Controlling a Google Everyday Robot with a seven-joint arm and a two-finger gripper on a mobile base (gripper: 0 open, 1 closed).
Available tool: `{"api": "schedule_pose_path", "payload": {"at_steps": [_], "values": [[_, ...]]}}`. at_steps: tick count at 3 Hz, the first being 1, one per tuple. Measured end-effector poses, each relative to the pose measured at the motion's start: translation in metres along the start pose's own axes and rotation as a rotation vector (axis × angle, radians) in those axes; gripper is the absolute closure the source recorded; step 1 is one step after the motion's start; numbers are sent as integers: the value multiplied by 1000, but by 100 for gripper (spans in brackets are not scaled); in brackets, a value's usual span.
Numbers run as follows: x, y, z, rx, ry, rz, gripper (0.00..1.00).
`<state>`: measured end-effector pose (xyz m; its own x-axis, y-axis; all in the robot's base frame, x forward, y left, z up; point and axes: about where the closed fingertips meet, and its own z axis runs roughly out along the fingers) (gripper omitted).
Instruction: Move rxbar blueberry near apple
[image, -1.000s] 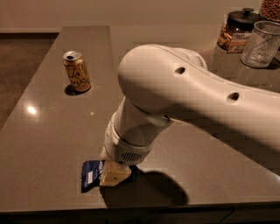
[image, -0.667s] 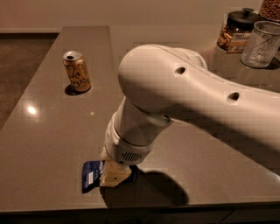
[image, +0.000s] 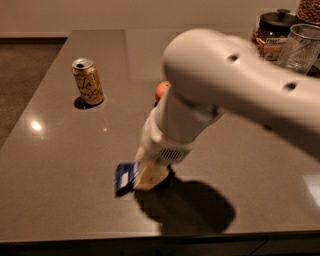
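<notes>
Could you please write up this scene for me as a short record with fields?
pincer: low near the table front edge, at the snack bar right end
snack bar: blue wrapper, sticking out left of the pincer
apple: mostly hidden behind the arm, farther back
can: upright, back left
jar, glass: back right corner
task status: bar not yet beside apple

A bulky white robot arm reaches down over a dark grey glossy table. Its cream gripper is near the front edge, at the right end of a flat dark-blue foil rxbar blueberry. A round red-orange apple peeks from behind the arm at mid-table. A gold drink can stands toward the far left corner.
</notes>
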<state>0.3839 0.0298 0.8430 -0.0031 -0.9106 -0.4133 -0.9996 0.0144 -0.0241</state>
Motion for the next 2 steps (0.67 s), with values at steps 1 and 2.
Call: {"api": "schedule_pose_path", "payload": {"at_steps": [1, 2], "values": [[43, -62, -33, 76, 9, 130, 100], [74, -99, -51, 121, 21, 214, 100]]}}
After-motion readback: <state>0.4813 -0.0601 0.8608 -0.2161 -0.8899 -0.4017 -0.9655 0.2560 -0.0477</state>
